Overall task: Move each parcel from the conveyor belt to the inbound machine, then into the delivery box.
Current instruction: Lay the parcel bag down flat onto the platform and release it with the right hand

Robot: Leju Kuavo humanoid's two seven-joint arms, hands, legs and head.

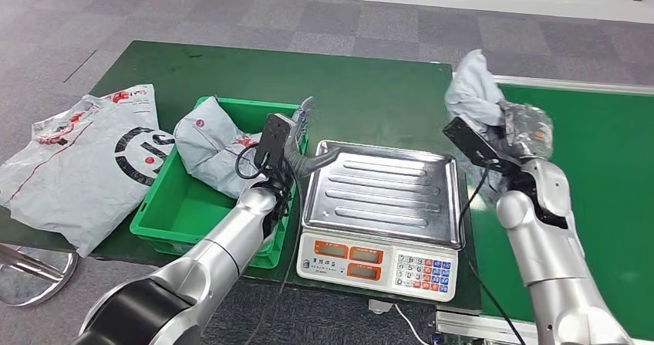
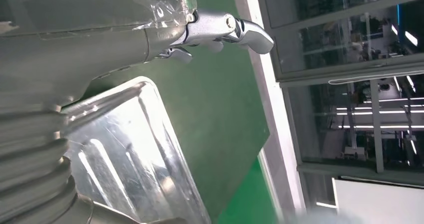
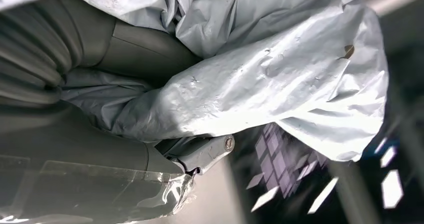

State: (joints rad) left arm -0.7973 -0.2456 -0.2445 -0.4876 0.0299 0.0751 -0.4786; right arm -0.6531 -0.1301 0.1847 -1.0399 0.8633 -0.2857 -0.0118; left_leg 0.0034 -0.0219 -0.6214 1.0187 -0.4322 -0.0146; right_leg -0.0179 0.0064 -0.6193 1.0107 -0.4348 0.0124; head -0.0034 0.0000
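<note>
right hand (image 1: 515, 133) grasps crumpled grey plastic parcel (image 1: 474, 90); left hand (image 1: 297, 133) released. next: lower onto steel scale tray (image 1: 383, 193).

Pale grey parcel (image 1: 472, 90), upper right of the frame. Green bin (image 1: 179, 215), lower left, containing a grey parcel with red mark (image 1: 212, 146). Far left, white bag (image 1: 85, 160) printed black and red. Silver scale tray (image 1: 383, 191); orange displays beneath. Dark green tabletop (image 1: 362, 98).

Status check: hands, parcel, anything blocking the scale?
Right hand grips grey parcel, raised above belt. Left hand open beside scale. Scale tray bare.
</note>
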